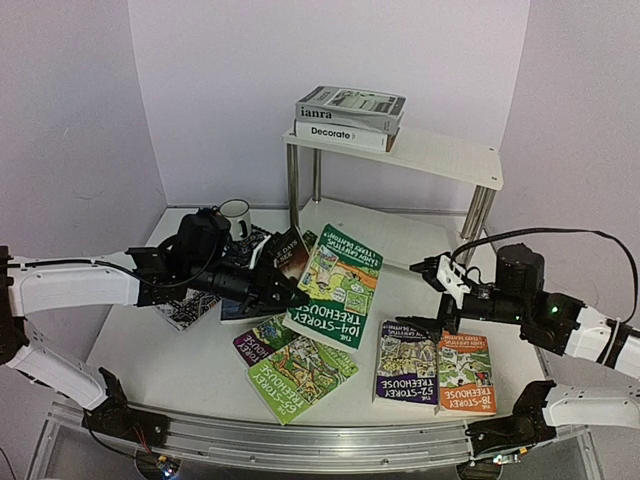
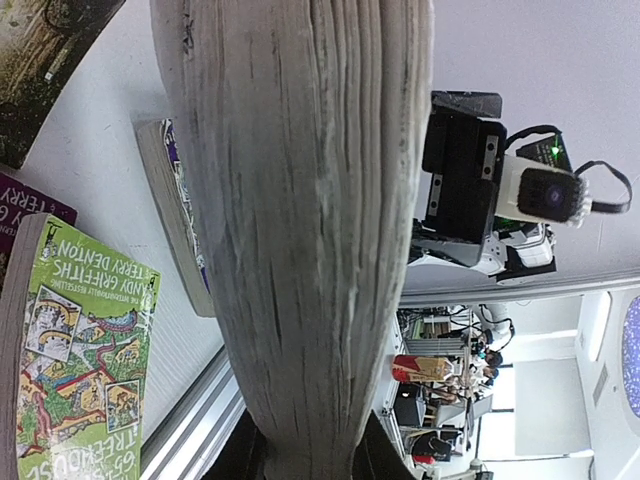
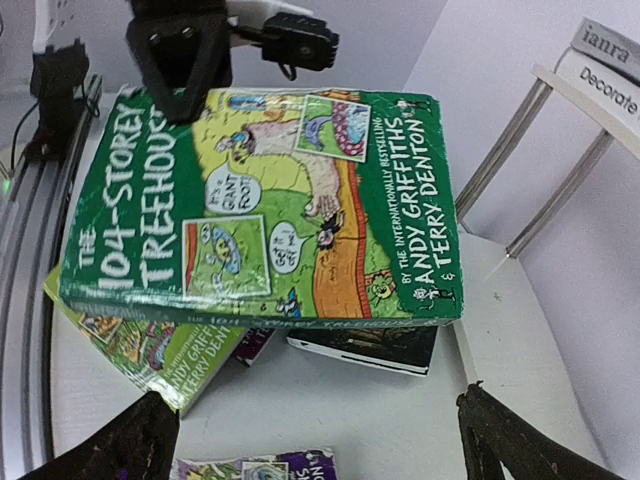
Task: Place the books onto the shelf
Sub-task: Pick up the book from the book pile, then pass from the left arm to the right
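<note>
Nearest, in front of the 104-Storey book [image 1: 338,285], a green 65-Storey book [image 1: 300,375] lies flat on the surface [image 1: 175,365], and a purple book [image 1: 405,362] and an orange book [image 1: 465,372] lie side by side to its front right. The 104-Storey book itself hangs tilted above the others, the left jaws narrow and clamped on its left edge, while the right jaws stand wide, holding nothing, just to its right. Behind it stands the shelf [image 1: 450,160], two stacked books [image 1: 350,115] flat on its top board, with a mug [image 1: 236,215] behind the book to the left.
</note>
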Available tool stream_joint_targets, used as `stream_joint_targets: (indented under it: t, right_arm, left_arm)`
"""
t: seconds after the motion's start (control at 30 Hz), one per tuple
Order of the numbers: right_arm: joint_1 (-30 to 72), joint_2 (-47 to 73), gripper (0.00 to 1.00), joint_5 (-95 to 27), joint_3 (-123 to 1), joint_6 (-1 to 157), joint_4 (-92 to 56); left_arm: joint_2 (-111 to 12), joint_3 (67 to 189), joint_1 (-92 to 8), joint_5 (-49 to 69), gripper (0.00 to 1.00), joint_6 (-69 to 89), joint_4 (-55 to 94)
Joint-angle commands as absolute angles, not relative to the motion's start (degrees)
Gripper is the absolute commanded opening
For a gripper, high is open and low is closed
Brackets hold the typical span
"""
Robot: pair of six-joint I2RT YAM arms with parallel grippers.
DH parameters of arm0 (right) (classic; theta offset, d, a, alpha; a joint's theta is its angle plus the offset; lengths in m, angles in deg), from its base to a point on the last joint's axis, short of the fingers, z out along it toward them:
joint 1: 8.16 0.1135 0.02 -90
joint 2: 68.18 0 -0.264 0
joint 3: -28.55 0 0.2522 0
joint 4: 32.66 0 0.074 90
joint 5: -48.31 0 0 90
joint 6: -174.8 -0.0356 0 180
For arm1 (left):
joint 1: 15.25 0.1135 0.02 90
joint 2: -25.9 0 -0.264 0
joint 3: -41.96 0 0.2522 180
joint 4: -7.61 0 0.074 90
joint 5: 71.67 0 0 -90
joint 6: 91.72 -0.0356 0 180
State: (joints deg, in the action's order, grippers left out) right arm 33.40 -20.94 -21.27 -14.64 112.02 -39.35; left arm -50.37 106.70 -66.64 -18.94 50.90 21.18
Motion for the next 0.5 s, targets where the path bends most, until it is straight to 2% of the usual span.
stream_joint_targets:
  t: [0.0, 0.1, 0.3, 0.47]
  right_arm:
    - [34.3, -21.0, 0.98, -18.6, -13.5, 128.7, -49.7]
    - [36.2, -20.1, 0.98, -17.7, -13.2, 138.6, -51.4]
    - [45.3, -14.5, 0.98, -28.1, -16.0, 154.3, -53.8]
    - [47.5, -10.7, 0.98, -30.8, -17.9, 159.5, -54.9]
  left_arm:
    - [-50.6, 111.9, -65.0, -26.5, 0.01, 51.9, 15.6]
    - [-51.7, 113.3, -63.8, -28.0, 0.0, 53.7, 15.5]
    - [-53.3, 114.4, -60.6, -29.9, 0.0, 62.0, 13.1]
    - [-55.1, 115.6, -59.9, -32.2, 0.0, 64.8, 12.5]
